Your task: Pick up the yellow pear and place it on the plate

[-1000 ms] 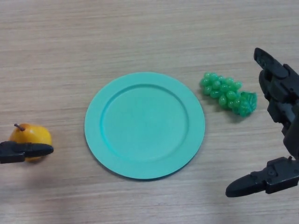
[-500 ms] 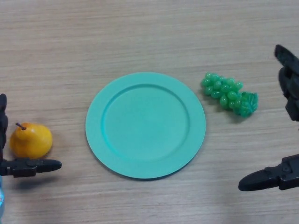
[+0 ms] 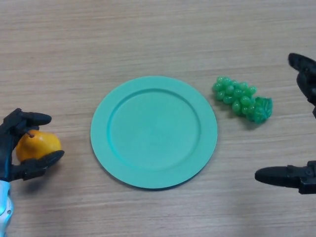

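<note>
Here the left hand (image 3: 19, 145) is curled round the small yellow pear (image 3: 38, 145) at the near left of the pale wood-grain desk (image 3: 148, 34), one finger over the top by the stalk and another under the near side. The fruit looks to be on the desk, not lifted, and lies well apart from the round turquoise plastic plate (image 3: 154, 132) in the middle.

To do this step well, I would judge the grip should tighten evenly on both sides before any lift, since a smooth rounded pear can roll or squirt out of a light pinch. Lift straight up enough to clear the plate's raised rim, then carry right and set it down in the flat centre, not on the sloping edge.

The plate holds nothing. A bunch of green plastic grapes (image 3: 242, 98) lies just right of it on the desk.

The right hand (image 3: 301, 175) shows at the right edge, fingers spread and empty.
</note>
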You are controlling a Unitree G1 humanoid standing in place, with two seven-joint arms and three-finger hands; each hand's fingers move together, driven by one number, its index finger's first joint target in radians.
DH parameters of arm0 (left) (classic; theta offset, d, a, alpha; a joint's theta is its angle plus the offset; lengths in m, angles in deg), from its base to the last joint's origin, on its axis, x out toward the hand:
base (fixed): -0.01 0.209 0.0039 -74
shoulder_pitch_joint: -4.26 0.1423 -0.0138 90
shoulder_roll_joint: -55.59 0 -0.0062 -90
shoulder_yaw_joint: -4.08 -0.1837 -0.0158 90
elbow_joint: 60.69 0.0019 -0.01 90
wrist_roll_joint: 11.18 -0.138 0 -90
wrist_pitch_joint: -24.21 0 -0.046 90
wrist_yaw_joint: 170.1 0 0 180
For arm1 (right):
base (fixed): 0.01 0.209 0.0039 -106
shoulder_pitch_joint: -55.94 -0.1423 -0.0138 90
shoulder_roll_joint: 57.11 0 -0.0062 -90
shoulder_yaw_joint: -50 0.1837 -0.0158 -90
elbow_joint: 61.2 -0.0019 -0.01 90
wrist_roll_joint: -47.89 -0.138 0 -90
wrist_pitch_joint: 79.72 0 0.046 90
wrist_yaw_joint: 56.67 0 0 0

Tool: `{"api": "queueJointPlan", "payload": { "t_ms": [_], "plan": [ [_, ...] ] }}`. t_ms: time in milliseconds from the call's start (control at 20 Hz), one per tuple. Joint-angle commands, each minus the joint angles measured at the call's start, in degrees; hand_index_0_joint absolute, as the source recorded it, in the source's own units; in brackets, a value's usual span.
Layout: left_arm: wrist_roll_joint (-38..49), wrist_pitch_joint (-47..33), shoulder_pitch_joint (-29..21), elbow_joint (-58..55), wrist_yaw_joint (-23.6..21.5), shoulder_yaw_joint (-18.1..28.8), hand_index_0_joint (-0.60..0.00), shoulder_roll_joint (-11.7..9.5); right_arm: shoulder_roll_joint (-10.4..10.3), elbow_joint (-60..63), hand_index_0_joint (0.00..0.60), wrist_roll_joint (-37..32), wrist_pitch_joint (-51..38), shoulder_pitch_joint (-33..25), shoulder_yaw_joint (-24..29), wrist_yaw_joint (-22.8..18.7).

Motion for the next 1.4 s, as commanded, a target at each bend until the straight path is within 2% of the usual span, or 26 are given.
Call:
{"api": "queueJointPlan", "payload": {
  "t_ms": [50,150,350,450,500,600,750,850,900,950,1000,1050,1100,1200,1400],
  "plan": [
    [5.15,-6.19,-1.26,-5.06,-4.07,3.84,-0.600,-4.01,0.55,-4.47,0.008,-1.71,-6.06,-0.70,2.41,-0.95],
    [7.22,-4.46,1.01,-11.15,-1.61,4.59,-0.600,-4.21,0.58,-5.45,0.000,-1.86,-5.11,-1.02,2.55,-1.10],
    [4.15,-3.30,4.56,-22.58,-2.04,5.59,-0.600,-3.70,0.34,-5.35,0.000,-1.55,-6.06,-0.94,2.08,-1.46],
    [1.55,0.02,6.65,-31.30,-0.03,4.51,-0.600,-1.81,0.41,-5.47,0.000,-1.56,-6.09,-0.98,2.14,-1.53],
    [2.15,2.62,8.03,-37.24,3.08,2.96,-0.600,0.28,0.32,-5.42,0.000,-1.54,-6.16,-0.86,2.04,-1.63],
    [10.88,9.59,9.13,-46.17,8.66,0.97,-0.600,4.36,0.28,-5.24,0.000,-1.42,-6.91,-0.65,2.19,-1.57],
    [14.98,19.20,7.64,-52.69,10.83,-4.63,-0.600,8.54,0.44,-5.45,0.000,-1.05,-7.20,-0.61,3.01,-1.06],
    [14.89,20.10,7.05,-52.79,11.02,-5.88,-0.600,9.38,0.33,-5.52,0.201,-1.00,-7.40,-0.38,3.13,-0.91],
    [13.98,20.47,6.41,-52.25,11.20,-7.36,-0.600,10.12,0.20,-5.68,0.351,-1.07,-7.37,-0.08,3.29,-0.72],
    [12.07,20.50,5.81,-51.45,11.11,-8.61,-0.600,10.55,0.12,-5.98,0.252,-1.24,-7.13,0.22,3.59,-0.45],
    [7.31,20.37,4.66,-49.33,10.44,-11.04,-0.600,11.26,0.02,-6.75,0.101,-1.77,-6.40,0.58,4.54,0.06],
    [-1.42,17.35,2.97,-44.78,8.81,-13.27,-0.600,11.72,0.14,-7.32,0.018,-1.60,-6.05,0.58,5.72,0.58],
    [-4.61,16.76,2.08,-42.30,7.79,-13.94,-0.600,11.84,0.12,-7.63,0.000,-1.21,-6.25,0.57,6.55,0.93],
    [-2.67,19.96,1.12,-41.98,7.04,-13.46,-0.600,11.86,-0.36,-7.40,0.000,-0.12,-7.95,1.09,7.03,1.28],
    [0.93,18.77,-0.47,-38.43,4.68,-13.87,-0.600,11.87,-0.71,-7.17,0.000,1.80,-9.30,1.40,6.39,0.93]
  ]
}}
